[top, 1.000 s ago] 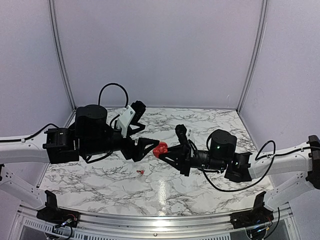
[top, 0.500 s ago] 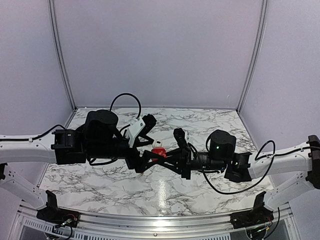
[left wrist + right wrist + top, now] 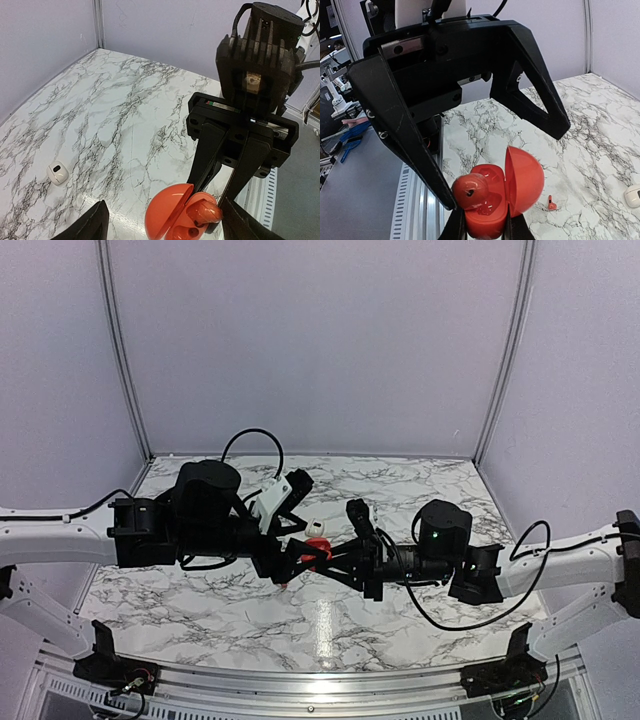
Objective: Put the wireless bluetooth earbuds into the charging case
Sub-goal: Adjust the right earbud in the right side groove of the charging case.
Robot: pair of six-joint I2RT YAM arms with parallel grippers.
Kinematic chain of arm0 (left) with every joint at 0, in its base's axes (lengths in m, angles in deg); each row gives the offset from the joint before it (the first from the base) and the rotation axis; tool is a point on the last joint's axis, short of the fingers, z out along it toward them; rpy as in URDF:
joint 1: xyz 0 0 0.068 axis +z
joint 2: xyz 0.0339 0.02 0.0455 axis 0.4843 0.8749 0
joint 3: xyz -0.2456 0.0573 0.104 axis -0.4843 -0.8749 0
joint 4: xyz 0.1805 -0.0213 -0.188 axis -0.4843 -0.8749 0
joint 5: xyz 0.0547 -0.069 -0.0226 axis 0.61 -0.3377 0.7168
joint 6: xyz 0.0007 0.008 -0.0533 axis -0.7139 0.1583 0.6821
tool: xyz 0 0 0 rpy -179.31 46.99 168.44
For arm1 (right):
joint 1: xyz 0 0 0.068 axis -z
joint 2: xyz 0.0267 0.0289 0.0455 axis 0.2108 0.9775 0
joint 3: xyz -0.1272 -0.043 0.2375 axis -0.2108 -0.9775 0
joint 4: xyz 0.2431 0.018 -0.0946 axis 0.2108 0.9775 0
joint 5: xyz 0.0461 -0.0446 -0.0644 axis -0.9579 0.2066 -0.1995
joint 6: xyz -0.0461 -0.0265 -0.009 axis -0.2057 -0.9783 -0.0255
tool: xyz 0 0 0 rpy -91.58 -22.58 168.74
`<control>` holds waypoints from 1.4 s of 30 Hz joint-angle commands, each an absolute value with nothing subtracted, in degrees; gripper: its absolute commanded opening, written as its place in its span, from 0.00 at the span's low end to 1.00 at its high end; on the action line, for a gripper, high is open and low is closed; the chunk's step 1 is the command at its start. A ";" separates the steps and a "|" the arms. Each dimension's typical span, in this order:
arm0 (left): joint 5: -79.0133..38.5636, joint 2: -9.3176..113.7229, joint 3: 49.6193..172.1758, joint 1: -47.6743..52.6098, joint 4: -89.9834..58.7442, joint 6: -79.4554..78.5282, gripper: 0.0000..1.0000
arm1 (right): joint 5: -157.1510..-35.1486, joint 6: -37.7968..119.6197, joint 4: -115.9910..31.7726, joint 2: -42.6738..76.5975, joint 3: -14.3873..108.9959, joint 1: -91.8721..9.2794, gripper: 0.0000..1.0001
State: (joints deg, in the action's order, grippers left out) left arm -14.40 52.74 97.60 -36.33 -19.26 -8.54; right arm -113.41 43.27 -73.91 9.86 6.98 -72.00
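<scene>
The charging case (image 3: 520,182) shows here as a red hinged shell. Its lid stands open, with sockets visible inside. My right gripper (image 3: 485,227) is shut on its base and holds it above the table. One red earbud (image 3: 470,191) sits at the case's mouth, partly in a socket and touching one fingertip (image 3: 445,202) of my left gripper. In the left wrist view the left gripper (image 3: 162,220) is open, its fingers straddling the case (image 3: 167,215) and that earbud (image 3: 205,214). A second tiny red earbud (image 3: 551,203) lies on the marble table. From above, both grippers meet at the case (image 3: 318,550).
A small white rounded piece (image 3: 57,172) with a dark hole lies on the marble beyond the grippers, also seen from above (image 3: 316,528). The table's metal front rail (image 3: 417,200) runs close below the case. Purple walls enclose the back and sides.
My left arm has lowered slightly, bringing its open jaws around the case held by the right gripper. The jaws have narrowed slightly. The right arm has barely moved.
</scene>
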 commanded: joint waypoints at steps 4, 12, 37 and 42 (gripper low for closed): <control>-14.48 53.94 98.41 -35.63 -19.19 -8.20 0.79 | -115.00 42.80 -75.06 9.09 8.26 -72.11 0.00; -12.48 53.49 98.37 -35.55 -19.20 -7.41 0.83 | -114.52 42.63 -75.84 7.44 7.64 -72.09 0.00; -16.35 51.54 98.08 -34.51 -16.11 -4.94 0.91 | -115.50 42.62 -74.78 8.43 7.57 -72.10 0.00; -16.45 52.27 98.19 -34.31 -16.40 -5.48 0.89 | -116.31 42.77 -75.28 8.39 7.61 -72.11 0.00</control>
